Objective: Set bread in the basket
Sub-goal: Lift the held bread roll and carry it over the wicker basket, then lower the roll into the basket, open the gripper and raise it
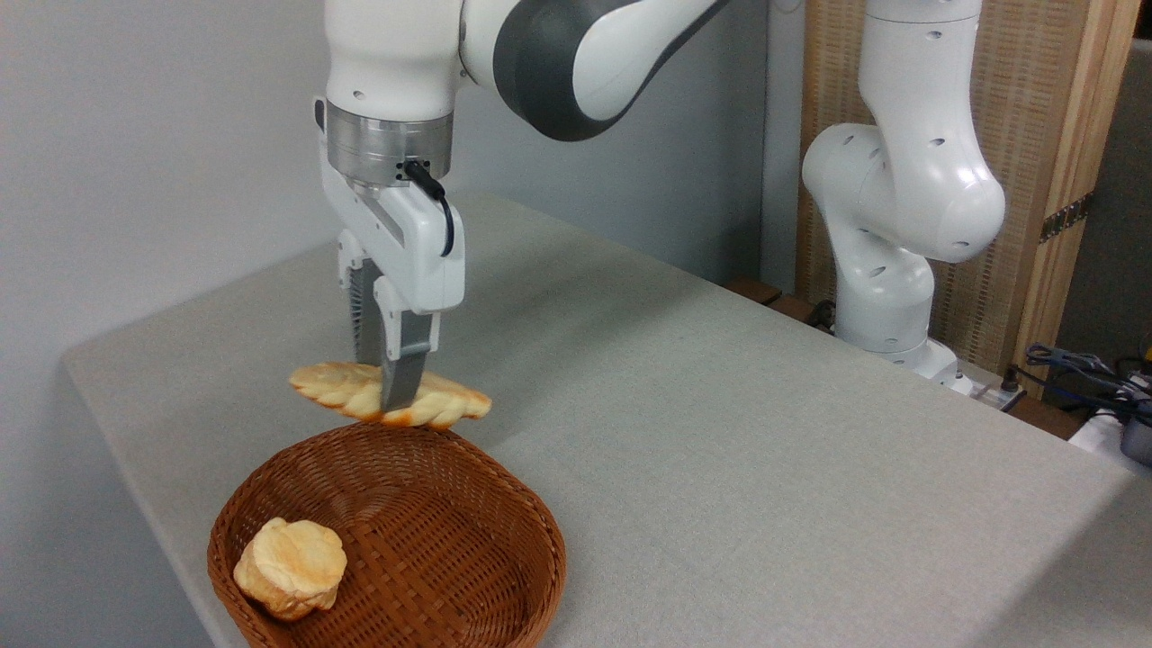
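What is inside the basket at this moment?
One small round bun lies inside the basket, against its left wall. The rest shows bare weave. The bread, held in the pincer, hangs above the far rim, not inside.

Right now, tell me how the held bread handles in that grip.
The bread, pinched mid-length by the gripper, stays straight with neither end drooping: probably stiff. It hangs level from a narrow pinch, so likely light. Flat shape: unlikely to roll in the basket.
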